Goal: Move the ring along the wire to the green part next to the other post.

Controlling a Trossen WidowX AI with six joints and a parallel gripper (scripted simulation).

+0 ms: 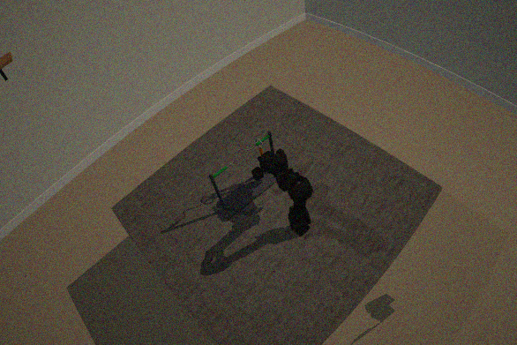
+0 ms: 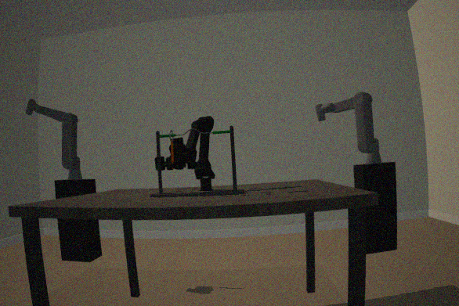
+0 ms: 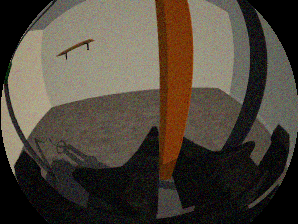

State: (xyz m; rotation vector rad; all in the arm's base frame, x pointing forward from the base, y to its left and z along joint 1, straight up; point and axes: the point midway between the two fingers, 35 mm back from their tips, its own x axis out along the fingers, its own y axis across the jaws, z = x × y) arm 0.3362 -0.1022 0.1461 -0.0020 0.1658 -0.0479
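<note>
— Orange handle (image 3: 172, 76), is it gripped?

— Yes. In the wrist view it runs straight up from between the dark fingers towards twelve o'clock, and the gripper (image 3: 166, 165) is clamped on its lower end.

— Where is the ring?

— Too small to make out, but the handle tops out at the green part of the wire (image 2: 169, 135) beside the near post (image 2: 158, 159), so I judge it hangs there. The arm (image 2: 200, 145) comes in from the three o'clock side in the exterior view.

— Which way must it go?

— In that view the other post (image 2: 232, 157) stands at three o'clock from the handle, with its own green stretch (image 2: 222, 132) beside it. The thin grey wire (image 2: 192, 131) runs between them. In the top view the same travel points roughly to eight o'clock.

— And the long axis?

— Upright, crosswise to the wire. My judgement: keep it so while sliding, or the ring may brush the grey.
</note>
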